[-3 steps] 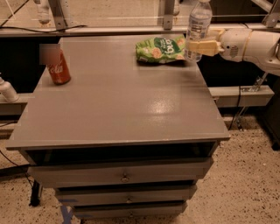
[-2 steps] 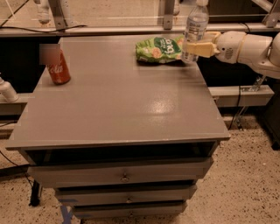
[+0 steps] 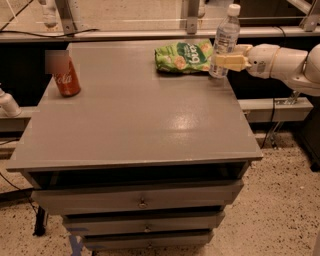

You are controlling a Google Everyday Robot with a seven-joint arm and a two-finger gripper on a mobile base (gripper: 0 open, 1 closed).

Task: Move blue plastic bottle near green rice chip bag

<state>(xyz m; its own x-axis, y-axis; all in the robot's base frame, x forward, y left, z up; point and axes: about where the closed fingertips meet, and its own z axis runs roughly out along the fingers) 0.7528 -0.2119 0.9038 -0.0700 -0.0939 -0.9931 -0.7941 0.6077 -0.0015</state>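
- The blue plastic bottle [image 3: 226, 37] stands up straight at the back right of the grey table [image 3: 150, 125], close to the right edge.
- It is see-through and has a white cap [image 3: 233, 9] on top.
- I cannot tell if its bottom sits on the table or is just above it.
- The gripper [image 3: 226, 56] is pinching the bottle low down. One pale finger [image 3: 231, 61] goes across the front and the other is behind the bottle.
- The white arm [image 3: 280, 62] comes in from the right side, level with the table top.
- The green rice chip bag [image 3: 182, 56] lies flat just to the left of the bottle, at the back of the table. The two are very near, and they may be touching.
- A red can [image 3: 66, 79] stands far off on the left side of the table, well apart from the bag and the bottle.
- Under the table top there are drawers [image 3: 142, 200] with small knobs.
- The floor [image 3: 280, 210] is speckled.
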